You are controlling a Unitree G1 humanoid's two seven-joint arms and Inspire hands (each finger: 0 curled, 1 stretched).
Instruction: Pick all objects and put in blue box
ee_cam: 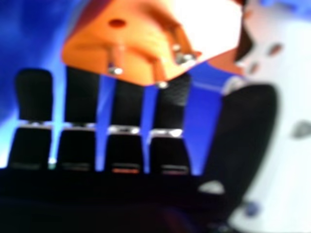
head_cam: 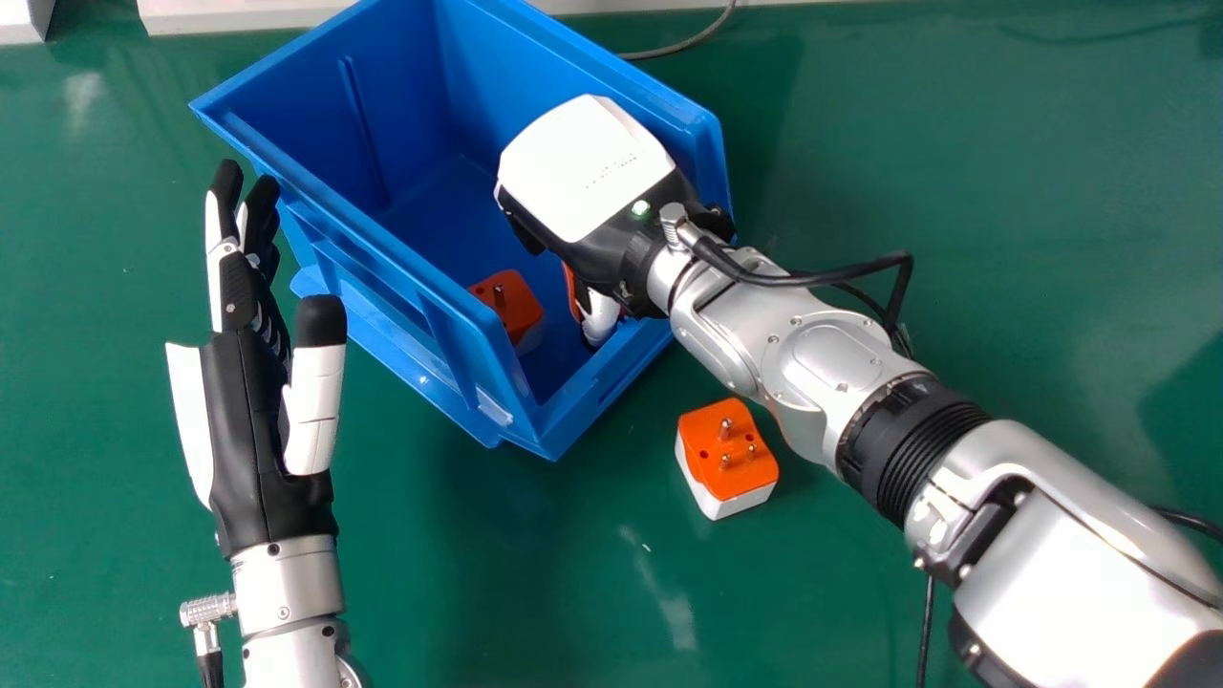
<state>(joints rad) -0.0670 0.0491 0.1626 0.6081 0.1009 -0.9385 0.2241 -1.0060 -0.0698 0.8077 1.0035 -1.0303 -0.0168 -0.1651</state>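
Note:
My right hand (head_cam: pixel 588 172) is inside the blue box (head_cam: pixel 382 244), back up. In the right hand view the same hand (ee_cam: pixel 126 104) is open, its fingers straight, with an orange and white plug adapter (ee_cam: pixel 131 39) over the fingertips; whether they touch it I cannot tell. An orange adapter's edge (head_cam: pixel 573 291) shows beside the thumb in the head view, mostly hidden by the hand. Another adapter (head_cam: pixel 506 301) lies in the box's near end. A third adapter (head_cam: pixel 726 454), pins up, sits on the table below the box. My left hand (head_cam: pixel 253 382) is open, left of the box.
The green table (head_cam: pixel 535 583) extends around the box. A thin cable (head_cam: pixel 683 45) runs behind the box, and pale objects (head_cam: pixel 239 14) line the table's far edge. My right forearm crosses the table close to the adapter outside the box.

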